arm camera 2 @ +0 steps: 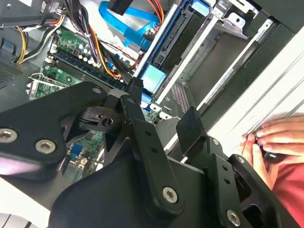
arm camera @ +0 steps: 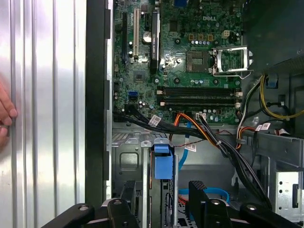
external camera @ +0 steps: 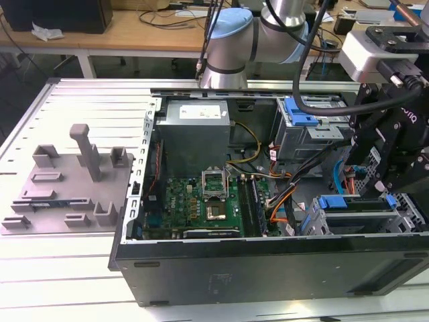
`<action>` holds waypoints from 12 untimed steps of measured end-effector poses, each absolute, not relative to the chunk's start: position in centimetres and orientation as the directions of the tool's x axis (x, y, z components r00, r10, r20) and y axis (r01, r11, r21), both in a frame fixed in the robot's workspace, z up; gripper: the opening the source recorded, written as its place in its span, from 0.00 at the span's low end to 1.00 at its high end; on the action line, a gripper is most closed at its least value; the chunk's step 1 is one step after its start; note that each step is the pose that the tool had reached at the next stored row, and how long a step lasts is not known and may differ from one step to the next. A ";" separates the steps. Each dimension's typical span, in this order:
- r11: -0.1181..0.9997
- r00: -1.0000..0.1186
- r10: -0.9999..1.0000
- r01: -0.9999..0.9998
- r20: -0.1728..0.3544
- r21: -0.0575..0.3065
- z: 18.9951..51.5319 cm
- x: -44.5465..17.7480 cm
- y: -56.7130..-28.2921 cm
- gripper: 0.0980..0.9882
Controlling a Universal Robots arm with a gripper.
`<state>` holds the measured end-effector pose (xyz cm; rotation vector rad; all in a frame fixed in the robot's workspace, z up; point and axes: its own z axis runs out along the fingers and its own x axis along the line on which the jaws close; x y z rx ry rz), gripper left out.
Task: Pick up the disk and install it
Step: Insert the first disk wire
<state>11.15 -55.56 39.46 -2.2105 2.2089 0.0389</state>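
- Ribbed aluminium is seen across the counter [external camera: 80, 268], on which an open black computer case [external camera: 268, 268] is laid on its side. The counter lies bare along the case's long black wall and towards the exterior view's left.
- A grey fixture plate [external camera: 64, 184] with upright pegs is set on that left stretch, apart from the case.
- Inside the case, room is taken up by a green circuit board [external camera: 201, 201] and a grey power-supply box [external camera: 194, 131]. A bundle of cables [arm camera: 209, 137] is strung between the board and the drive cage [external camera: 375, 225].
- In the second wrist view the black pincer [arm camera 2: 164, 102] is held wide and empty just above the drive cage, close inside the case wall at the exterior view's right.
- The disk [arm camera 2: 173, 43] is stood on edge in a slot of the cage, with its blue frame showing. It is placed just beyond the fingertips, in line with the gap between them and apart from both.
- A person's hand [arm camera 2: 273, 137] is rested on the counter just outside the case wall, near the pincer.
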 end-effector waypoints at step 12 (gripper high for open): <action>-0.001 0.001 -1.000 -1.000 0.021 0.006 39.4 11.3 -52.3 0.52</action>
